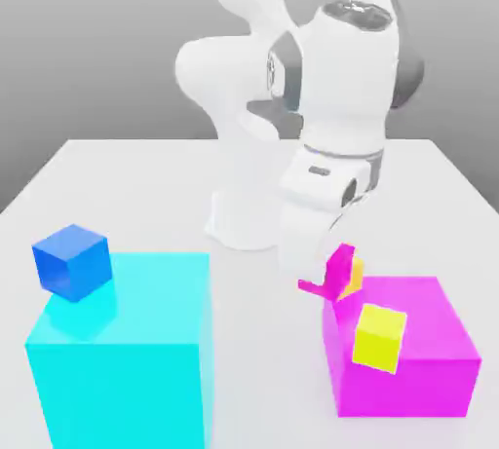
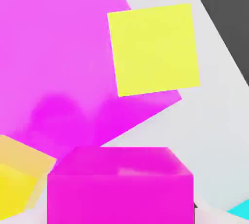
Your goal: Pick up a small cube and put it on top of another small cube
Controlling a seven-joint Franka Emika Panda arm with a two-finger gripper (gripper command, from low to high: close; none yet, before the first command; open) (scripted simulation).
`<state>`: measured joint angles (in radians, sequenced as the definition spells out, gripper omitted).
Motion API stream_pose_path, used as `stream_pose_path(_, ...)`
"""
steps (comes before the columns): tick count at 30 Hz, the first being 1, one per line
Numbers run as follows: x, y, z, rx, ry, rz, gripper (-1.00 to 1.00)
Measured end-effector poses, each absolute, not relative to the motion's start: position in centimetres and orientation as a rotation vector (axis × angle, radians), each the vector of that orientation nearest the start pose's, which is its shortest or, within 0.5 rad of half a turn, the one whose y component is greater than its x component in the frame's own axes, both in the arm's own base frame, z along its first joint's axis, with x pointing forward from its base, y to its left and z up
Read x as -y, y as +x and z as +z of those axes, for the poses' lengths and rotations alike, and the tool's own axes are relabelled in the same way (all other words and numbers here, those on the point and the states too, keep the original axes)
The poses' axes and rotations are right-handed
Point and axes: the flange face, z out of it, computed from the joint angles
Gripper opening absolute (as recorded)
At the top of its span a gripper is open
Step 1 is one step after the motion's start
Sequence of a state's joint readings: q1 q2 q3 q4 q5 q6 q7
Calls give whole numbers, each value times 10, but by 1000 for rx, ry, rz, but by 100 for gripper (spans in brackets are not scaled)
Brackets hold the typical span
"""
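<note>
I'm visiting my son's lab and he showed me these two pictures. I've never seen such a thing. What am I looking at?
It is a computer simulation of a white robot arm on a pale table. One picture looks at the scene from outside; the other comes from a camera on the arm's hand. Its pincer carries a small magenta-pink cube, tilted, just by a small golden-yellow cube. Beside them stands a large magenta block with a lemon-yellow cube on top. At the exterior view's left, a small blue cube sits on a big cyan block.
</note>
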<state>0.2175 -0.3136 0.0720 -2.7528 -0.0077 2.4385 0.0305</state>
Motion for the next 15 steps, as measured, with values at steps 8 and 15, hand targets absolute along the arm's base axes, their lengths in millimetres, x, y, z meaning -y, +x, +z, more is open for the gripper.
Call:
stream_pose_path(8,-125,317,323,424,-3111,3,-100)
stream_pose_path(15,-125,314,283,424,-3111,3,100)
